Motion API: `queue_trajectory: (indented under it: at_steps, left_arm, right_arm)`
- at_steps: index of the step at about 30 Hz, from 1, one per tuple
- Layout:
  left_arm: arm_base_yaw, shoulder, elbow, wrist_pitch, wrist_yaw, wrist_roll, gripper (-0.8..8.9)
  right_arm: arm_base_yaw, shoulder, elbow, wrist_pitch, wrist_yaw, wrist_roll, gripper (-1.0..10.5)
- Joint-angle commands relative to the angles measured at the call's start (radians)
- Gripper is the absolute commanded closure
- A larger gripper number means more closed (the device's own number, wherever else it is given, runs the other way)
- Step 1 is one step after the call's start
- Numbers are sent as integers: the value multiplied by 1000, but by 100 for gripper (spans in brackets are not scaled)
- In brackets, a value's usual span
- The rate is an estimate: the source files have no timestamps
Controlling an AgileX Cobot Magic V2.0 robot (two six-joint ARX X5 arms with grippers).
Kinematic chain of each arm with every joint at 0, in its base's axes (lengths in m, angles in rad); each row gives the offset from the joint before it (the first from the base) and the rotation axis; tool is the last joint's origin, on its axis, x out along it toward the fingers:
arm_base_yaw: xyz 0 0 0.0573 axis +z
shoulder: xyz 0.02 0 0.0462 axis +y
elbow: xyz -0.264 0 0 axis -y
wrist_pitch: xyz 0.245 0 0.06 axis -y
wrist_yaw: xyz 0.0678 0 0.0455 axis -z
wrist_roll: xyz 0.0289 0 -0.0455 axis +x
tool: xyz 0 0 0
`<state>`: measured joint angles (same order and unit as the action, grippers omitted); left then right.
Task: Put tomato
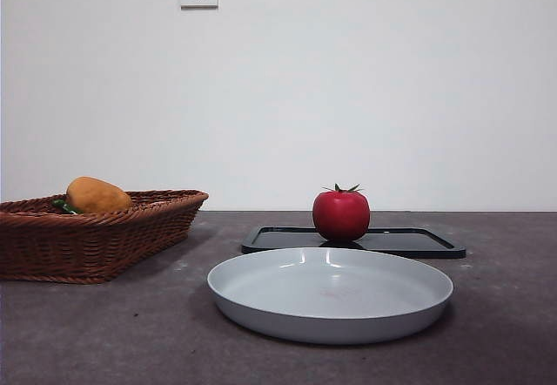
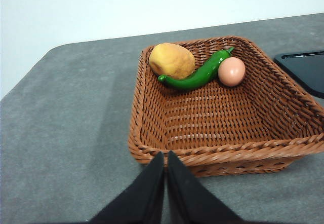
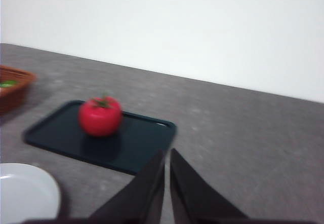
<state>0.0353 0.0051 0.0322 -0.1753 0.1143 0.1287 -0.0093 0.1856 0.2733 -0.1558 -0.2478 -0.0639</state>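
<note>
I have not yet touched the glossy round red tomato with the green stem (image 1: 341,214); it stands upright on the flat black rectangular tray (image 1: 418,243), near the tray's middle. So I judge the step in hand to be the reach. My right hand (image 3: 167,155) hangs above the grey table (image 1: 104,333), off the tray's near corner, its two black jaws pressed together and holding nothing. My left hand (image 2: 165,158) waits just outside the near rim of the brown woven wicker basket (image 2: 212,158), likewise closed and empty.

The next move, as I see it, calls for parting my right jaws wide, then coming down over the tomato so they pass either side of its round body, below the stem.

Room is good: the tray's lip is low and nothing else sits on it. The shallow round grey plate (image 1: 261,302) lies just in front of the tray, bare, with a raised rim I would need to clear. The basket stands well apart, holding a matte orange rounded fruit (image 2: 172,60), a green chilli pepper (image 2: 197,74) and a pale brown egg (image 2: 232,71).
</note>
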Motion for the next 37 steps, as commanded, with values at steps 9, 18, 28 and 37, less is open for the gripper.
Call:
queue_trajectory:
  at_steps: [9,18,28,37]
  left_arm:
    - [1,-2,-20,-9,1,-8,805]
    - [1,-2,-20,-9,1,-8,805]
    - [1,-2,-20,-9,1,-8,805]
    - [1,-2,-20,-9,1,-8,805]
  right_arm:
    - [-6,-159,-220,85,122,97,939]
    - [-7,-182,-262,45,122,119,939]
    - [-7,-182,-262,-15,121,137,939]
    - [-7,-182,-262,2,118,138,939]
